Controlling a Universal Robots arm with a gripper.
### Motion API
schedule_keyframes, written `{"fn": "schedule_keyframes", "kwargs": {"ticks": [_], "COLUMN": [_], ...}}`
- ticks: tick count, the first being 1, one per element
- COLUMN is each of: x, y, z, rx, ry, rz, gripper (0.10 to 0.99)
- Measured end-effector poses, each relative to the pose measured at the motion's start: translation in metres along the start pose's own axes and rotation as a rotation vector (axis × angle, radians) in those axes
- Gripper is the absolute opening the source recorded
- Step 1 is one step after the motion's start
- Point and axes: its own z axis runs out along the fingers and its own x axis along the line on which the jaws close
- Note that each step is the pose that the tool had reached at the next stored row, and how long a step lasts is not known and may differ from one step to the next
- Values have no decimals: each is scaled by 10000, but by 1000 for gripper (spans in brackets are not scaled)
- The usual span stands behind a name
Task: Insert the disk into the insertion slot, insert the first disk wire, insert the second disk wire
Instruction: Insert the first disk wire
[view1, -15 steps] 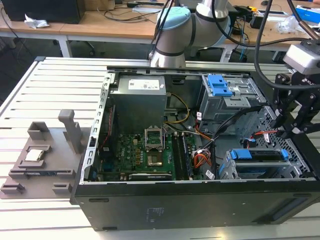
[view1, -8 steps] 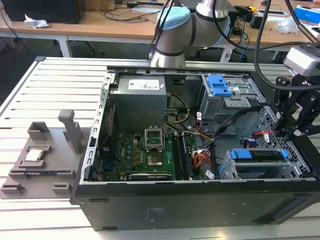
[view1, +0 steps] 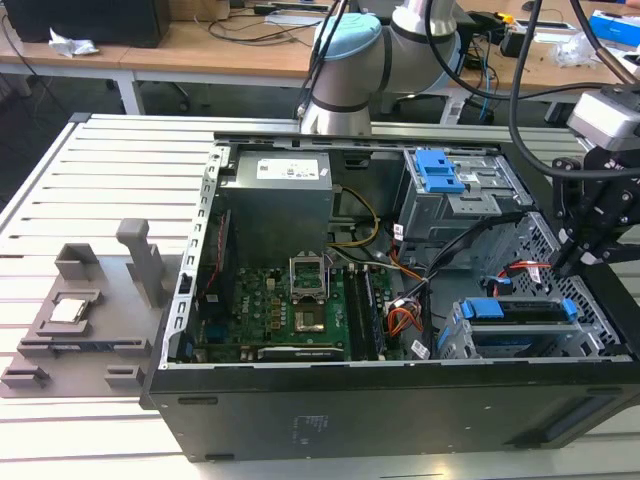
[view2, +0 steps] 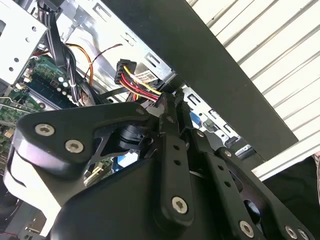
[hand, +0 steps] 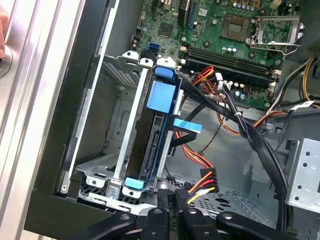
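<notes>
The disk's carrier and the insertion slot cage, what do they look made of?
Disk carrier: likely plastic; bright blue, smooth, with moulded tabs. Insertion slot: probably sheet metal; bare grey, with folded edges and punched holes.

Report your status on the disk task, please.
Gripper shut on the power cable, just behind its connector. Disk seated in the insertion slot. Black cable bundle runs close by, not blocking.
</notes>
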Motion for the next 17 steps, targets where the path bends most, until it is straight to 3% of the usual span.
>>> {"fn": "schedule_keyframes", "kwargs": {"ticks": [5,7,8,10,15,17], "x": [0,5,6,23,58,82], "y": [0,6,15,99,286,442], "z": [-4,-97,-100,-93,-73,-54], "rx": [0,-1,2,16,17,23], "ry": [3,6,-11,-63,-64,-89], "rz": [0,-1,-1,-3,-3,-5], "gripper": [169,169,169,169,169,169]}}
